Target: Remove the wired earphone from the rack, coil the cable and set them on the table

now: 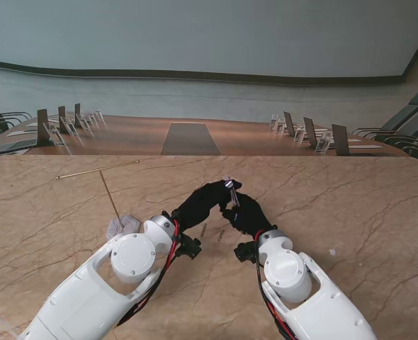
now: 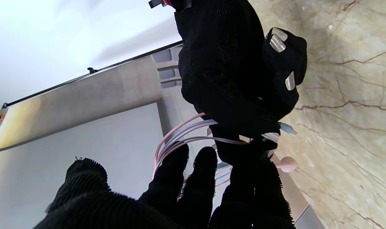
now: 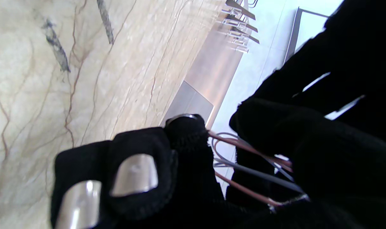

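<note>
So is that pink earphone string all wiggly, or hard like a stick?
Probably wiggly: the earphone cable bends into soft loops between the left hand and right hand. It looks thin, so likely very light. The loops may spring apart if let go.

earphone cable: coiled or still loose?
Coiled, at least partly: the cable shows several pink and blue loops between the left hand and right hand. How tidy, cannot tell.

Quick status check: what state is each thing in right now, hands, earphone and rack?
left hand: shut on the earphone cable, raised above the table.
right hand: shut on the same cable, touching the left hand.
earphone cable: off the rack, looped in several strands between both hands.
rack: standing, nothing hanging on it.
</note>
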`<state>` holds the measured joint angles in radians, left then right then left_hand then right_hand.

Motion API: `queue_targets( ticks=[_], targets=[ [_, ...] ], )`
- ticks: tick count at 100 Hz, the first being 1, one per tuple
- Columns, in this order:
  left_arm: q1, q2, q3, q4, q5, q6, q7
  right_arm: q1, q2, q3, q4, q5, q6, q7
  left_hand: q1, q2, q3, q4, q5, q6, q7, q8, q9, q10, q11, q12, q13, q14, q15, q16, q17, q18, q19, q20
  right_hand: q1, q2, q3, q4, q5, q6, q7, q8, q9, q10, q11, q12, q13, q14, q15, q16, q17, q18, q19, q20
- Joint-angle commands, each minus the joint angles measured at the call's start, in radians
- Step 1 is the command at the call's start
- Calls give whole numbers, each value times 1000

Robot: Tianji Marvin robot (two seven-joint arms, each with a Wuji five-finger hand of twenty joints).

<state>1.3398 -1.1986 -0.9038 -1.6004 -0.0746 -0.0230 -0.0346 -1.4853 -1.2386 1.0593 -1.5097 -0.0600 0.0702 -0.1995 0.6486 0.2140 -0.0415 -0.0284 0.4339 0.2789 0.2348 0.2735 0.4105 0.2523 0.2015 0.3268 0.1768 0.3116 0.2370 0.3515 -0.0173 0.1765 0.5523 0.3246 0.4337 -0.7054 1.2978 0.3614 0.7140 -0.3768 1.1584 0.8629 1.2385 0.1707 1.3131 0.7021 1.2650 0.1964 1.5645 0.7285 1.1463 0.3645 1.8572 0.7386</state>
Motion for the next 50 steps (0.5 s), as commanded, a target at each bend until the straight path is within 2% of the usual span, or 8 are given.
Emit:
queue_targets(
  ticks=[1,23,34,47,50],
  targets=[
    [14,-2,2,-21,2,-5,-7,-2,0,17,15,-5,0,-18,-15,-9,3,-22,17,-50,32,9,7,-18,9,0,47,-22,87,30,49,-36,172,46,57,44,40,18,49,-2,92,24,77,56,93,7,32,95,132,28,60,-206,237,-6],
    [18,0,0,-18,12,10,-9,-20,3,54,17,-30,-16,-35,-13,-8,3,-21,32,-54,40,19,41,-4,21,25,71,0,119,63,55,-13,205,62,57,43,42,18,50,0,93,23,78,56,94,6,32,95,132,28,60,-205,237,-5],
    [19,0,0,-15,17,19,-11,-24,7,69,18,-48,-22,-34,-14,-7,3,-22,44,-56,47,32,62,7,34,61,81,18,151,105,57,3,228,74,56,44,43,19,50,-1,93,23,80,55,94,5,32,95,133,28,60,-206,237,-4],
    [17,1,5,-10,27,29,-13,-42,13,87,-10,-43,-27,-21,-12,-7,4,-21,66,-57,57,48,87,20,39,89,95,35,174,138,62,25,260,90,57,40,45,22,55,3,93,21,81,61,93,4,32,100,132,28,59,-202,237,-4],
    [16,1,6,-8,28,34,-15,-48,16,90,-20,-45,-29,-15,-11,-8,3,-21,73,-58,61,58,96,11,45,106,99,39,182,153,62,35,275,98,57,40,45,23,55,3,93,21,81,61,93,4,32,100,132,28,59,-201,237,-3]
  ],
)
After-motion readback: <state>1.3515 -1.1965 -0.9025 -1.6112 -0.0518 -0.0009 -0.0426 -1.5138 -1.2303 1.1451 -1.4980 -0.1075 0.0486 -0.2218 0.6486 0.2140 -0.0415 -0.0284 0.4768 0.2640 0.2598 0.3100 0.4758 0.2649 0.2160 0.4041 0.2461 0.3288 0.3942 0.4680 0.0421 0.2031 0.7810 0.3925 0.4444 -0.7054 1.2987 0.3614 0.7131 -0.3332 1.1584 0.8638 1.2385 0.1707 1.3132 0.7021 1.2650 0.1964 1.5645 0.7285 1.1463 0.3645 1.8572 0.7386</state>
